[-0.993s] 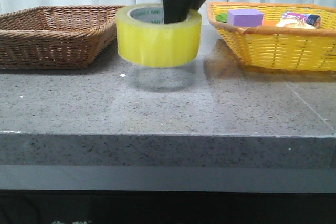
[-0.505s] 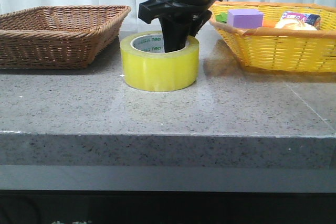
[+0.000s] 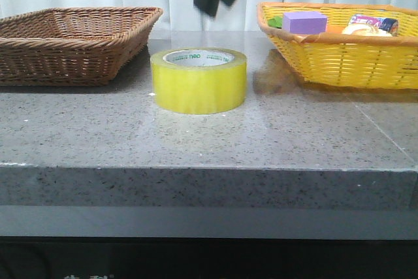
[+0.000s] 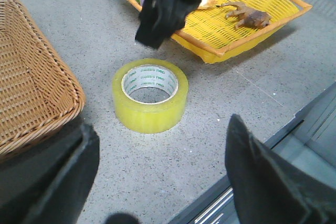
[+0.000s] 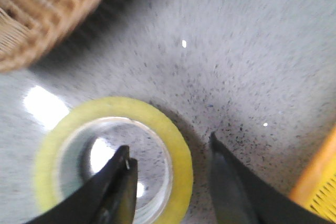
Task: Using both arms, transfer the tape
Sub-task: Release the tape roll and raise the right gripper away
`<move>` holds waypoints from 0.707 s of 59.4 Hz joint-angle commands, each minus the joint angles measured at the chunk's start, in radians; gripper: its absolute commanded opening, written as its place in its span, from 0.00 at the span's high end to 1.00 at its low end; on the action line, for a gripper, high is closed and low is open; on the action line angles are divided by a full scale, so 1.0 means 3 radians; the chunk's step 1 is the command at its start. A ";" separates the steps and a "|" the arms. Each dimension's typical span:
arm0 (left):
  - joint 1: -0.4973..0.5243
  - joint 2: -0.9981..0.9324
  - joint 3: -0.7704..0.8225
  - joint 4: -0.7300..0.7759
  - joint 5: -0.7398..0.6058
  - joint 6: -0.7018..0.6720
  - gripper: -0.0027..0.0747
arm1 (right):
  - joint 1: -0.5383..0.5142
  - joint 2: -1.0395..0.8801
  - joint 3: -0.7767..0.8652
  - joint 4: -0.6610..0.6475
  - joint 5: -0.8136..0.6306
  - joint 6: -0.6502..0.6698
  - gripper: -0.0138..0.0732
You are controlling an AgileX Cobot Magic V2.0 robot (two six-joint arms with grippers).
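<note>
1. The right gripper is seen above the tape, jaws apart and empty.
2. The left gripper is held spread wide, nothing between its fingers.
3. The tape is set flat on the table, between the brown basket and the yellow basket.
4. The roll is judged light, rigid and slick-sided; a hold across its wall, one finger inside the core, is favoured.

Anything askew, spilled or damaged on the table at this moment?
Nothing stands out. The tape sits flat on the grey table between the brown basket and the yellow basket. The right hand hangs open above the tape, touching nothing, and the left hand is open too.
</note>
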 commanded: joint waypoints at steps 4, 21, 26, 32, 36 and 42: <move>-0.0031 -0.0005 -0.0114 -0.0041 -0.0258 -0.0007 0.33 | -0.0179 -0.0587 0.0057 0.0364 -0.0180 0.0030 0.44; -0.0031 -0.0005 -0.0114 -0.0041 -0.0258 -0.0007 0.33 | -0.0340 -0.1605 0.1051 0.0499 -0.0683 0.0027 0.44; -0.0031 -0.0005 -0.0114 -0.0041 -0.0258 -0.0007 0.33 | -0.0340 -0.1867 0.1343 0.0499 -0.0789 0.0027 0.44; -0.0031 -0.0005 -0.0114 -0.0041 -0.0258 -0.0007 0.33 | -0.0340 -0.2222 0.1695 0.0499 -0.0896 0.0027 0.44; -0.0031 -0.0005 -0.0114 -0.0041 -0.0258 -0.0007 0.33 | -0.0340 -0.2465 0.1926 0.0503 -0.0931 0.0031 0.44; -0.0031 -0.0005 -0.0114 -0.0041 -0.0258 -0.0007 0.33 | -0.0340 -0.2750 0.2192 0.0503 -0.0939 0.0031 0.44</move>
